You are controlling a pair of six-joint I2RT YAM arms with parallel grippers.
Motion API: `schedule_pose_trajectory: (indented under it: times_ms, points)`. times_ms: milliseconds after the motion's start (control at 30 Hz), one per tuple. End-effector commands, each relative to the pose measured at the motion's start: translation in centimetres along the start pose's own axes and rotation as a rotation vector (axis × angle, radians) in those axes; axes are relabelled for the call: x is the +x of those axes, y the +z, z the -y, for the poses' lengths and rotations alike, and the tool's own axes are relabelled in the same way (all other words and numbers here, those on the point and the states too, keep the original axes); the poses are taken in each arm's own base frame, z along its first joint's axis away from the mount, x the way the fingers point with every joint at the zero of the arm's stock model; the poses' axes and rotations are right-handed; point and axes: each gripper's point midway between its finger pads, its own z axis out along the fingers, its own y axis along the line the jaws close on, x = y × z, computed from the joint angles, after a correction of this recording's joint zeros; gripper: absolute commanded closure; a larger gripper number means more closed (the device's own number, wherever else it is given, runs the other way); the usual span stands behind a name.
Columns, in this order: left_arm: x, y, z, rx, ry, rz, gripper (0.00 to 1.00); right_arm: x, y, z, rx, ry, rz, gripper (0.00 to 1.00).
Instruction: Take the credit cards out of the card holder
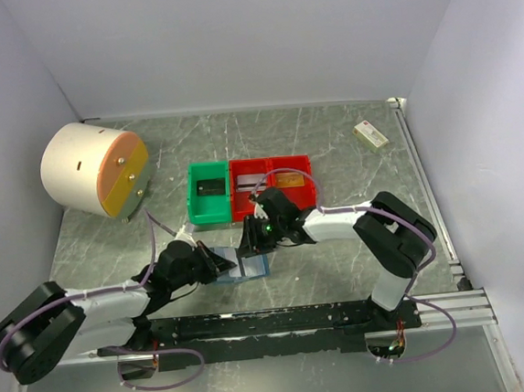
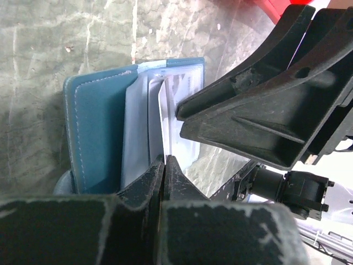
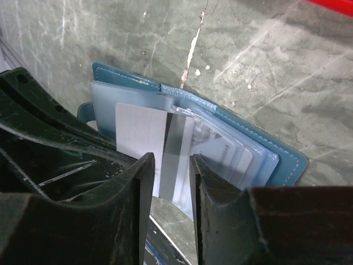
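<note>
The card holder (image 1: 253,266) lies open near the front edge of the table (image 1: 349,142). The left gripper (image 2: 164,163), at its left, is clenched on a credit card. The right gripper (image 3: 171,165), jaws narrowly parted and empty, sits just far of it.

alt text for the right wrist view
The right gripper is open, a credit card in the gap between its fingers. The card pokes from the clear sleeves of an open blue card holder on a grey marbled table.
</note>
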Motion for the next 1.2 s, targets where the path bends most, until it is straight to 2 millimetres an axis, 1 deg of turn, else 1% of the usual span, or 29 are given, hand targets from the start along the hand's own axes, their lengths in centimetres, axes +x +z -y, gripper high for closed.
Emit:
schedule_pose_trajectory:
  times_ms: [0, 67, 133, 167, 267, 300, 433, 533, 700, 767, 833, 900, 1000, 1100, 1167]
  points:
    - [-0.9, -0.5, 0.4, -0.047, 0.04, 0.021, 0.93, 0.9, -1.0, 3.6, 0.201, -0.041, -0.022, 0.67]
    - [-1.3, -1.0, 0.4, -0.07, 0.052, 0.036, 0.93, 0.2, -1.5, 2.9, 0.194, -0.063, -0.003, 0.66]
    - [-1.6, -1.3, -0.3, -0.112, 0.062, 0.053, 0.93, -0.4, -1.9, 1.8, 0.165, -0.083, 0.016, 0.66]
    - [-2.0, -1.6, -0.1, -0.121, 0.065, 0.068, 0.93, -0.6, -2.0, 1.3, 0.148, -0.091, 0.021, 0.66]
    - [-2.2, -2.1, -0.2, -0.134, 0.073, 0.078, 0.93, -1.4, -2.3, -0.7, 0.08, -0.114, 0.035, 0.66]
    - [-2.2, -2.1, -0.2, -0.133, 0.072, 0.081, 0.93, -1.7, -2.4, -1.6, 0.047, -0.122, 0.034, 0.66]
    - [-2.2, -2.2, -0.4, -0.138, 0.07, 0.08, 0.93, -2.0, -2.4, -4.1, -0.047, -0.128, 0.034, 0.67]
    - [-2.2, -2.2, -0.6, -0.152, 0.073, 0.081, 0.93, -1.8, -1.9, -4.8, -0.089, -0.128, 0.02, 0.67]
    - [-2.1, -2.2, -0.6, -0.146, 0.071, 0.079, 0.93, 0.2, 0.1, -4.9, -0.18, -0.078, -0.097, 0.67]
    - [-2.0, -2.1, -0.8, -0.152, 0.072, 0.074, 0.93, 0.5, 0.5, -4.3, -0.161, -0.062, -0.108, 0.67]
    - [-2.0, -2.1, -0.9, -0.156, 0.073, 0.072, 0.93, 0.4, 0.7, -3.2, -0.104, -0.065, -0.101, 0.67]
    - [-1.9, -2.1, -1.0, -0.16, 0.074, 0.068, 0.93, 0.2, 0.5, -1.7, -0.009, -0.075, -0.087, 0.67]
    - [-1.9, -2.1, -1.1, -0.166, 0.077, 0.067, 0.93, -0.4, -0.1, 0.2, 0.113, -0.11, -0.049, 0.66]
    - [-2.0, -2.1, -1.1, -0.167, 0.083, 0.071, 0.93, -0.9, -1.0, 0.6, 0.147, -0.145, -0.025, 0.65]
    - [-2.0, -2.1, -0.9, -0.155, 0.088, 0.073, 0.93, -1.1, -1.4, -0.3, 0.112, -0.17, -0.018, 0.64]
